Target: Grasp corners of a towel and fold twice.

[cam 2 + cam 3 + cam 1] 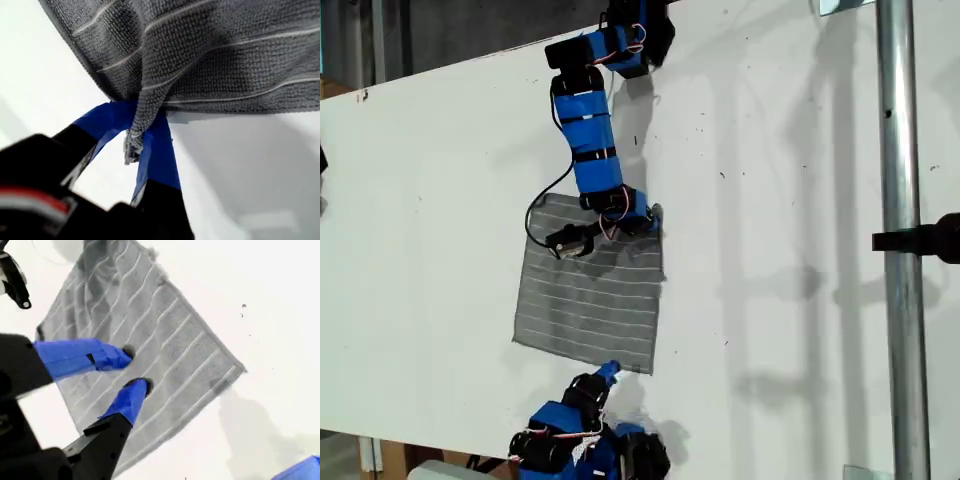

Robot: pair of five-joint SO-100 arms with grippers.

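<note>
Now my first hand (142, 145) pinches one towel (588, 300) corner (134, 150), my second hand (131, 369) hovers parted, both folds undone.

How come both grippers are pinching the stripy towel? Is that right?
Not quite. Only my first gripper pinches the towel, at a corner. The second wrist view shows my second gripper open over the towel, pinching nothing.

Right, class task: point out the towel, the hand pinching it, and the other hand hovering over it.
Towel (590, 300), exterior view, middle of the striped cloth.
My first hand (141, 131), first wrist view, pinched cloth between the blue fingertips.
My second hand (135, 369), second wrist view, gap between the open fingertips.
</note>
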